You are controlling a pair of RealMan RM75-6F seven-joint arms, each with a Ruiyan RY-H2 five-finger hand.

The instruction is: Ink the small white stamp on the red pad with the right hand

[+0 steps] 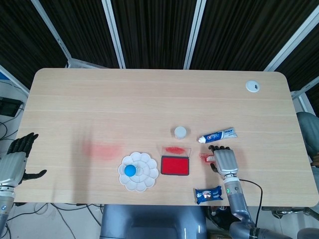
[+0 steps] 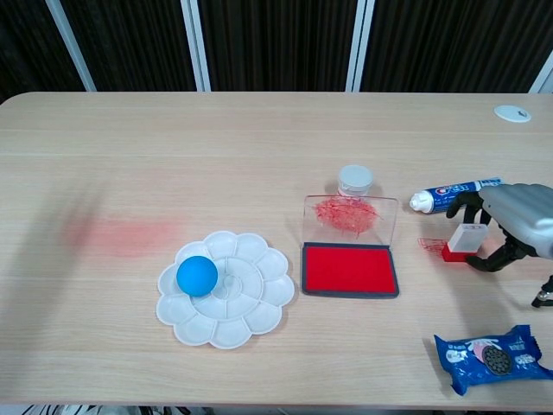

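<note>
The small white stamp [image 2: 466,239] with a red base stands upright on the table, right of the red ink pad [image 2: 349,270]. My right hand [image 2: 511,221] is curled around the stamp, with dark fingers [image 2: 461,206] behind it and the thumb just in front. Whether they still press on it is unclear. From above, the right hand [image 1: 225,161] sits just right of the stamp [image 1: 209,158]. The pad's clear lid [image 2: 350,217] lies open behind it, smeared red. My left hand [image 1: 14,162] hangs off the table's left edge, fingers apart and holding nothing.
A toothpaste tube [image 2: 452,194] lies just behind the right hand, and a blue snack packet [image 2: 492,356] lies in front. A white jar [image 2: 355,180] stands behind the pad. A white palette [image 2: 226,288] holds a blue ball [image 2: 197,276]. A red smear [image 2: 121,235] marks the table's left.
</note>
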